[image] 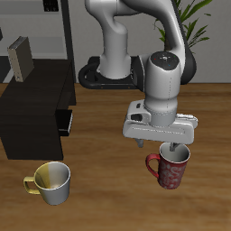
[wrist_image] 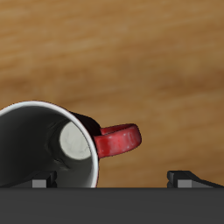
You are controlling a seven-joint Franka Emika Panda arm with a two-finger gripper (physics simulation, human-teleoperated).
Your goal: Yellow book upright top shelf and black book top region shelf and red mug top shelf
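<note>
Jaws spread apart, empty, poised just above red mug [image: 170, 169], upright on worktop [image: 108, 203] near front edge. Yellow book [image: 20, 58] upright atop shelf [image: 32, 113]. Cream mug [image: 50, 182] before shelf.

Warm brown wood-grain table top [image: 99, 194]; green leafy potted plant [image: 188, 20] seen behind; thin grey frame [image: 65, 27] at back.

The red mug [image: 170, 168] stands upright on the tabletop near its front edge, speckled, its handle [wrist_image: 118, 139] out to one side. The yellow book [image: 21, 58] stands upright on the black shelf [image: 36, 113], near the top's back edge. The black book cannot be made out for certain.
</note>
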